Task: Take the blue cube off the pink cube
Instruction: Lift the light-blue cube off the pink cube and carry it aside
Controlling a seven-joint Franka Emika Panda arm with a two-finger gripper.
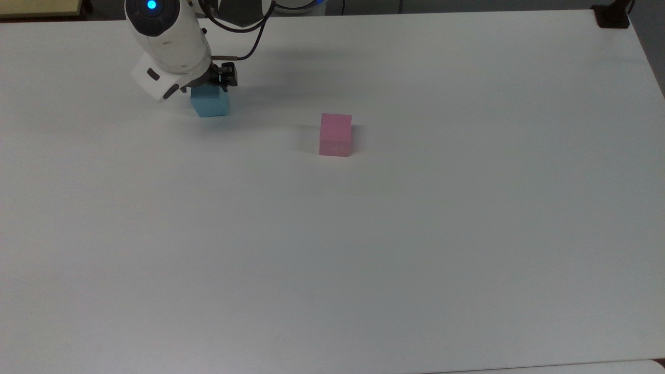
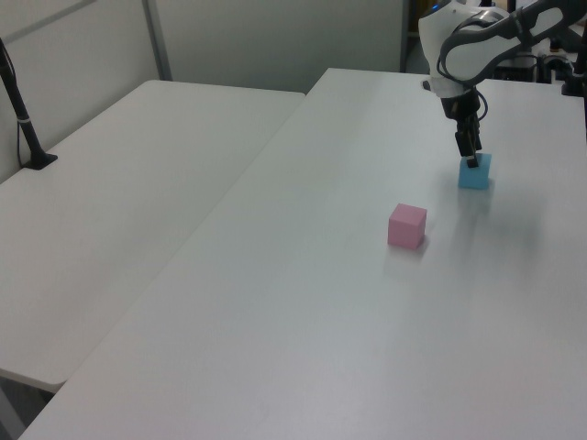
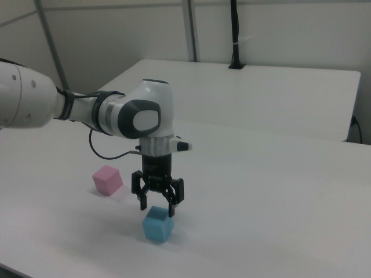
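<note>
The blue cube [image 1: 209,104] rests flat on the white table [image 1: 415,234], far to the top view's left of the pink cube [image 1: 335,134]. My gripper [image 1: 209,87] hangs just over the blue cube, open. In the right view its fingers [image 3: 142,204] are spread to either side of the blue cube's [image 3: 158,226] top edge, with gaps showing, and the pink cube [image 3: 107,179] stands behind to the right view's left. The left view has the gripper [image 2: 470,158] right above the blue cube [image 2: 474,172], beyond the pink cube [image 2: 406,226].
A black clamp [image 1: 612,15] sits at the table's far corner in the top view. A second white table [image 2: 128,192] adjoins on the left view's left, with a black post [image 2: 22,115] on it. The arm's cable [image 1: 244,36] loops near the wrist.
</note>
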